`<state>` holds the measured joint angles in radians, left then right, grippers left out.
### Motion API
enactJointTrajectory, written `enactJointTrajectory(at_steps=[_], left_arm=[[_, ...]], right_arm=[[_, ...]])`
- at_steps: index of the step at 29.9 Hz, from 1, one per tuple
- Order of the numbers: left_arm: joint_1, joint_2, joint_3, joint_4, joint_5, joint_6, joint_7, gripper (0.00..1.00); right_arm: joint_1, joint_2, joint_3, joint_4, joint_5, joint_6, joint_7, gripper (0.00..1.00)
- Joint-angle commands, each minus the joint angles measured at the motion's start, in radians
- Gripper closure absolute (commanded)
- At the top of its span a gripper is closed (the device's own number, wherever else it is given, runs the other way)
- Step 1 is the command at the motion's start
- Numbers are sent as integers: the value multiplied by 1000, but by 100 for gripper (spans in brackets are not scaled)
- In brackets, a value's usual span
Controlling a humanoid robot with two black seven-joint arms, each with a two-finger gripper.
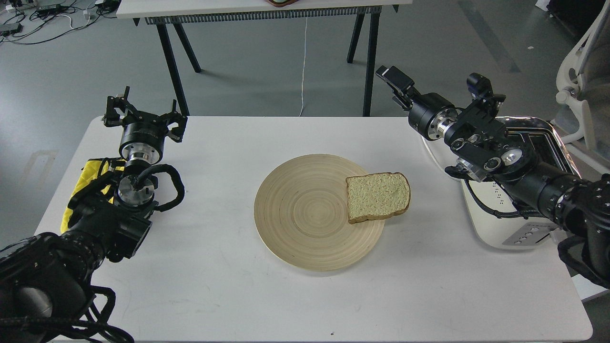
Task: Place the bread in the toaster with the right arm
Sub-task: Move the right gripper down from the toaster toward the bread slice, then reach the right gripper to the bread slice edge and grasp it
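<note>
The bread (378, 196) lies flat on the right edge of a round wooden plate (305, 214), its crust end overhanging the rim. The cream-white toaster (500, 226) stands at the table's right edge, its chrome top (543, 136) partly hidden behind my right arm. My right gripper (394, 82) is up in the air behind the far right of the table, above and beyond the bread, pointing left. It is seen side-on, so its fingers overlap and nothing shows in it. My left gripper (143, 116) rests at the far left, open and empty.
A yellow cloth (90, 174) lies under my left arm. The toaster's white cord (427, 145) runs along the table to the left of the toaster. A second table's black legs (369, 71) stand behind, and a white chair (584, 85) is at the right.
</note>
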<state>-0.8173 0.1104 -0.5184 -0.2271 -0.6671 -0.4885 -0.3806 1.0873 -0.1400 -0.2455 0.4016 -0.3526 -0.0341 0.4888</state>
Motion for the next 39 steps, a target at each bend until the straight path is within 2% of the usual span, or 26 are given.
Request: enactJointTrajectory(at_steps=[1, 4, 7, 14, 23, 28, 39], left_arm=[[0, 0, 0, 0, 0, 0, 0, 0], [0, 0, 0, 0, 0, 0, 0, 0], [0, 0, 0, 0, 0, 0, 0, 0], [0, 0, 0, 0, 0, 0, 0, 0], [0, 0, 0, 0, 0, 0, 0, 0], [1, 0, 0, 0, 0, 0, 0, 0], [0, 0, 0, 0, 0, 0, 0, 0]], right_arm=[[-27, 2, -32, 2, 0, -59, -19, 1], [-43, 0, -34, 11, 0, -79, -67, 1], [-55, 0, -34, 17, 0, -79, -87, 1], [-84, -24, -34, 95, 0, -79, -82, 1], [-70, -156, -35, 312, -57, -84, -101, 1], [-72, -199, -40, 327, -63, -87, -124, 1], [-79, -201, -66, 329, -86, -89, -157, 1]])
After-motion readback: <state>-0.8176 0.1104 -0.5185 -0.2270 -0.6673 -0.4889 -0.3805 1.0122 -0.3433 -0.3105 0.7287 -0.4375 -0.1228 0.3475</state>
